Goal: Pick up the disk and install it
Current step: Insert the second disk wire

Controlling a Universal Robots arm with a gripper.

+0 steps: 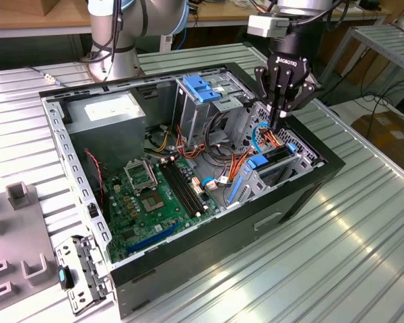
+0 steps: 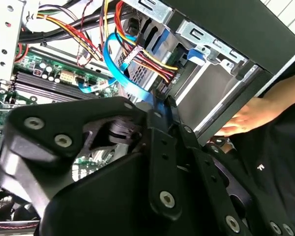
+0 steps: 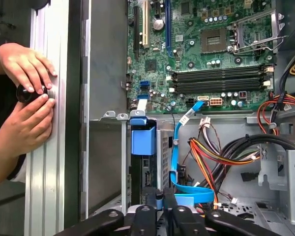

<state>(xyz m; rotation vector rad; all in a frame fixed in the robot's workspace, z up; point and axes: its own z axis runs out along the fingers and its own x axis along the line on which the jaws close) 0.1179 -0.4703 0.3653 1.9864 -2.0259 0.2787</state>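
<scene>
The disk (image 1: 276, 156) sits tilted in the drive cage (image 1: 256, 183) on the side of the open computer case toward the exterior view's right, dark with blue rail ends. My gripper (image 1: 281, 121) hangs at a slight tilt just above the disk's far end, its black fingers drawn together. In both wrist views the fingertips (image 3: 160, 199) (image 2: 162, 105) meet over that end, with a sliver of blue between them. I cannot tell whether that blue is held or lies behind. The disk's blue rail tab (image 3: 143, 137) shows beside the motherboard.
Blue and orange-yellow cables (image 1: 266, 138) loop right beside the gripper. A light-blue bracket (image 1: 200, 87) tops the rear cage, next to the grey power supply (image 1: 111, 111). A person's hands (image 3: 32, 83) rest on the table rail outside the case wall (image 3: 76, 118).
</scene>
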